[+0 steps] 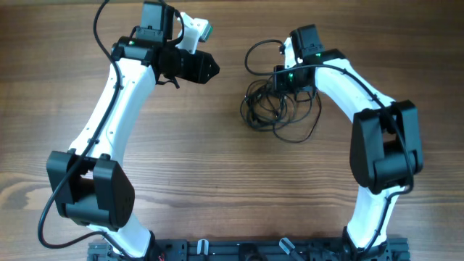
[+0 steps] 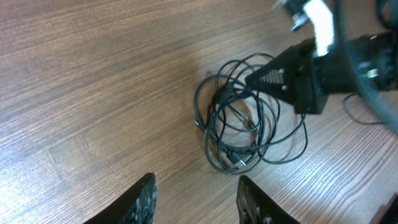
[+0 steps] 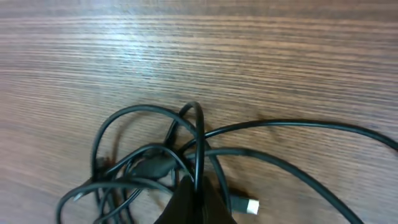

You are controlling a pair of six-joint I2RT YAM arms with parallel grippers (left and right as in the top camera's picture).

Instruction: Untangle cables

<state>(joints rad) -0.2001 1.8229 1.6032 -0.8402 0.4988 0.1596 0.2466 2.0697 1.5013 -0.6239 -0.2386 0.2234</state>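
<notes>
Cables [image 1: 279,112] lay in one tangled heap of loose loops on the wooden surface [image 1: 188,152], right of centre. Right gripper [image 3: 193,199] was down on the heap's upper edge, jaws pinched together on a strand. A pale-tipped plug end [image 3: 249,205] lay just beside it. Left gripper [image 2: 196,196] hung apart from the pile, jaws partway open, holding nothing.

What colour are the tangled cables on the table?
The cables are black, clearest in the right wrist view.
</notes>
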